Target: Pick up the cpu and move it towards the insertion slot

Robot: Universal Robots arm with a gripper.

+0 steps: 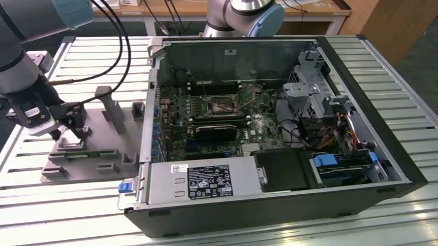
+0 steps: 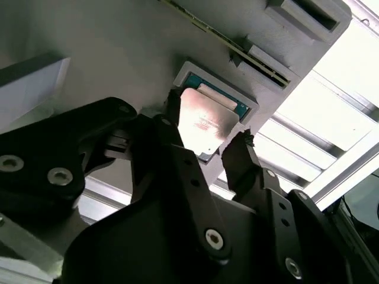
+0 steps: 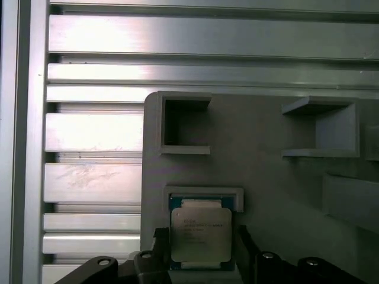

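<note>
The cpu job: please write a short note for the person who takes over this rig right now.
The gripper is down at the cpu; it is not gripping it.
The cpu lies flat in its pocket on the grey tray, outside the computer case.
The slot is inside the case.
Done: approach to the cpu.
Left: cpu not yet lifted or brought to the slot.

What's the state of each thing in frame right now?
cpu: seated flat in its grey holder, not lifted.
gripper: low over the holder, right at the cpu.
insertion slot: inside the case, far from the gripper; can't tell if it's empty.
computer case: lying on its side, side panel off, board exposed.
memory stick: standing on edge in the grey fixture beside the gripper, untouched.
</note>
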